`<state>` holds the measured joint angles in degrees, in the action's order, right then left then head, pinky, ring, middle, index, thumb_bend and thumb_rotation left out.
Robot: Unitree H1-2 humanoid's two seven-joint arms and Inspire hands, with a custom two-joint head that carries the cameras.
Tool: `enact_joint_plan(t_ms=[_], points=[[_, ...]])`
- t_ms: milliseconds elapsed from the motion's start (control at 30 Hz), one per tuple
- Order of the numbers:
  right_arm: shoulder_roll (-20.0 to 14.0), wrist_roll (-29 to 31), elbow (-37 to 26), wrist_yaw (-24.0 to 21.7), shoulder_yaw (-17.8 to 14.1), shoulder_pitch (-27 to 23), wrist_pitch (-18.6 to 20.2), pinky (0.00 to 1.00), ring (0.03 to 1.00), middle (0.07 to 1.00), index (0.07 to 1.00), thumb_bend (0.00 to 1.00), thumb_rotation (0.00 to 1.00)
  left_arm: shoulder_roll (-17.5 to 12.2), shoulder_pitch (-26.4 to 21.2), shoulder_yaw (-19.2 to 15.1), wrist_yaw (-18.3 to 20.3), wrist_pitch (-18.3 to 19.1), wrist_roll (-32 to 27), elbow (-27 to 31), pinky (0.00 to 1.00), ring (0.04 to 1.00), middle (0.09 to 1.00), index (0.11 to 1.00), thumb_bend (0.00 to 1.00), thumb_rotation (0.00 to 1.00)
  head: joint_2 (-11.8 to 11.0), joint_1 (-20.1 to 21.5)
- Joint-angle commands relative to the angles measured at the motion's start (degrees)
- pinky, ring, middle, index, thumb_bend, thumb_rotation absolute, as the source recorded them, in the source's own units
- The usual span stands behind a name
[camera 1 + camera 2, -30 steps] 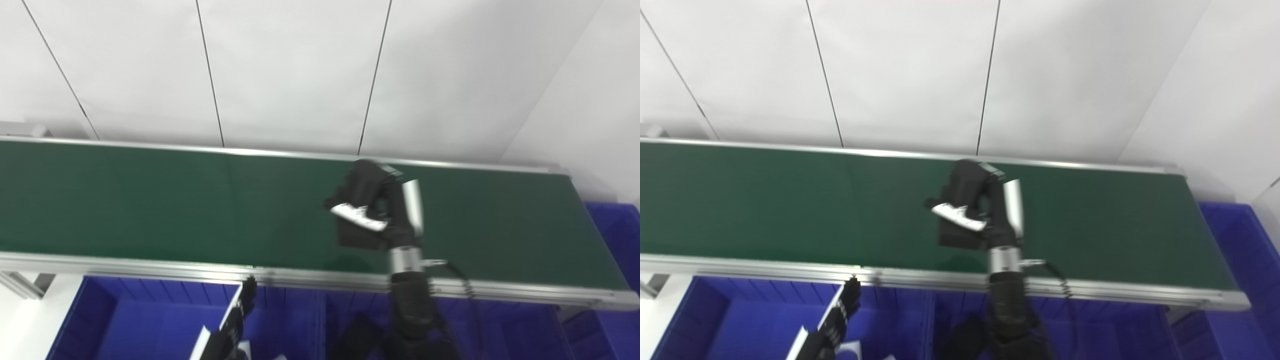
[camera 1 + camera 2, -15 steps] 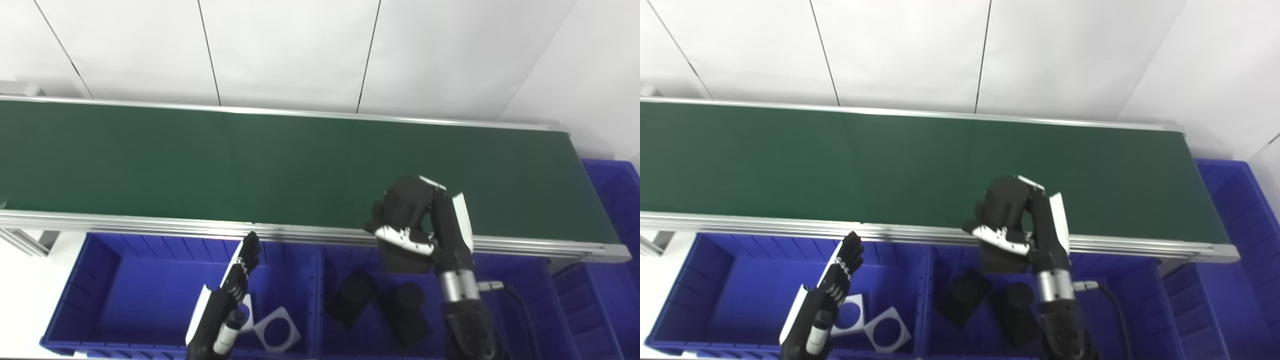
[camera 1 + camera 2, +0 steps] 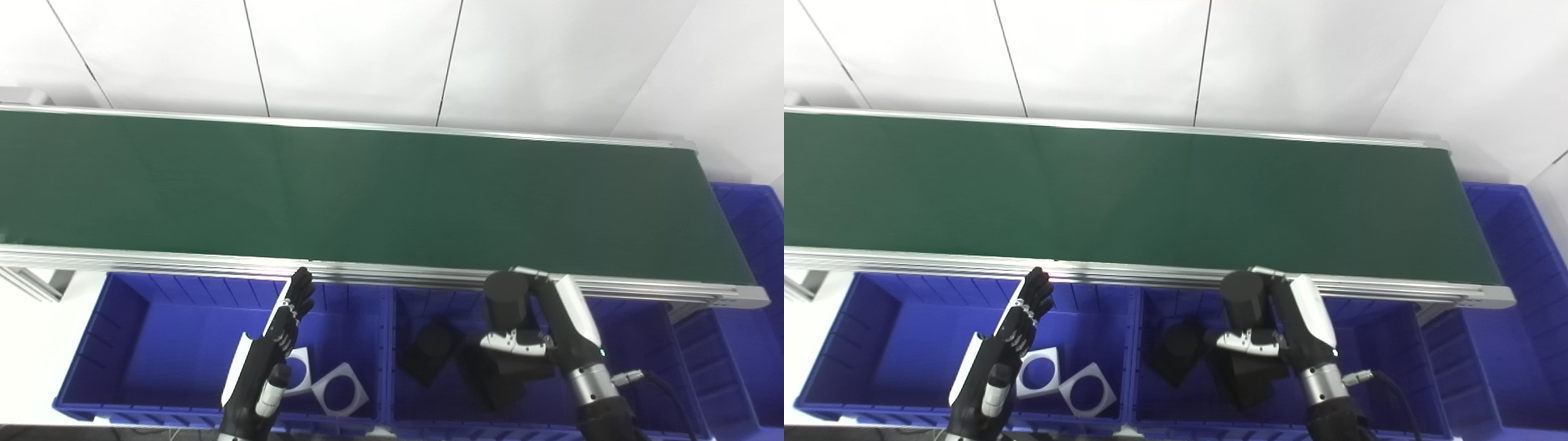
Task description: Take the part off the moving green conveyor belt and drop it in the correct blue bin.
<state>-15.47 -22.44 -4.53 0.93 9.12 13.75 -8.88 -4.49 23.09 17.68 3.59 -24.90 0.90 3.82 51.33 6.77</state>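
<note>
Part: black, blocky, already off the green conveyor belt and now low over the near right blue bin, just beside the belt's near rail. Pinched, as far as can be judged, by the right hand, with thumb laid across the top and fingers curled around the far side. Hard to separate from a second dark shape directly beneath it, so cannot say for certain whether already touching the bin floor.

Belt surface bare from left end to right end; no other piece riding on it.

Inside the same bin, 1 more black block to the left of the carried one, resting tilted on the floor. Suggests the right destination, judging by matching colour and shape.

Left hand held flat and upright over the near left blue bin, fingers straight and close together, gripping nothing. Below it, 2 white square plates with round holes, lying side by side.

A further blue bin past the belt's right end, contents not visible.

Progress, by estimate: pick done, carry done, bin reached. Left to do: spread the right fingers, let the part fall clear of its neighbours, then lift away.
</note>
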Motion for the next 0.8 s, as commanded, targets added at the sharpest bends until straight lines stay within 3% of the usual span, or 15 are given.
enact_joint_plan(t_ms=[0, 233, 633, 700, 733, 767], points=[[-0.43, -0.41, 0.12, -0.13, 0.34, -1.77, -2.86, 0.49, 0.480, 0.499, 0.466, 0.52, 0.00, 0.40, -0.28, -0.20, 0.91, -2.00, -0.56, 2.28, 0.95, 0.971, 0.987, 0.981, 0.78, 1.00, -0.05, 0.11], [-0.84, -6.39, 1.60, -2.45, 2.94, -3.20, 1.70, 0.46, 0.465, 0.501, 0.474, 0.52, 0.00, 0.45, -0.29, -0.93, 1.50, -2.00, -0.74, 2.25, 0.95, 0.973, 0.990, 0.985, 0.78, 1.00, -0.10, 0.61], [-1.29, -17.83, 2.22, -4.69, 7.69, -5.07, 5.13, 0.56, 0.493, 0.521, 0.455, 0.51, 0.00, 0.31, -0.64, -1.75, 2.60, -2.00, -1.32, 1.55, 0.96, 0.978, 0.991, 0.984, 0.78, 1.00, -0.46, 1.29], [-1.43, -18.50, 2.29, -4.89, 8.07, -5.16, 4.94, 0.59, 0.634, 0.537, 0.462, 0.52, 0.00, 0.29, -0.71, -1.85, 2.79, -2.01, -1.42, 1.53, 0.96, 0.979, 0.992, 0.984, 0.78, 1.00, -0.39, 1.25], [-1.61, -18.79, 2.13, -5.25, 8.27, -5.17, 5.02, 0.62, 0.680, 0.622, 0.479, 0.51, 0.07, 0.31, -0.74, -1.91, 2.84, -2.01, -1.44, 1.54, 0.96, 0.978, 0.990, 0.983, 0.78, 0.99, -0.32, 1.25], [-1.72, -18.99, 2.01, -5.50, 8.37, -5.16, 5.07, 0.63, 0.686, 0.639, 0.482, 0.51, 0.08, 0.36, -0.75, -1.99, 2.92, -2.01, -1.44, 1.54, 0.96, 0.978, 0.990, 0.982, 0.78, 0.99, -0.32, 1.25]])
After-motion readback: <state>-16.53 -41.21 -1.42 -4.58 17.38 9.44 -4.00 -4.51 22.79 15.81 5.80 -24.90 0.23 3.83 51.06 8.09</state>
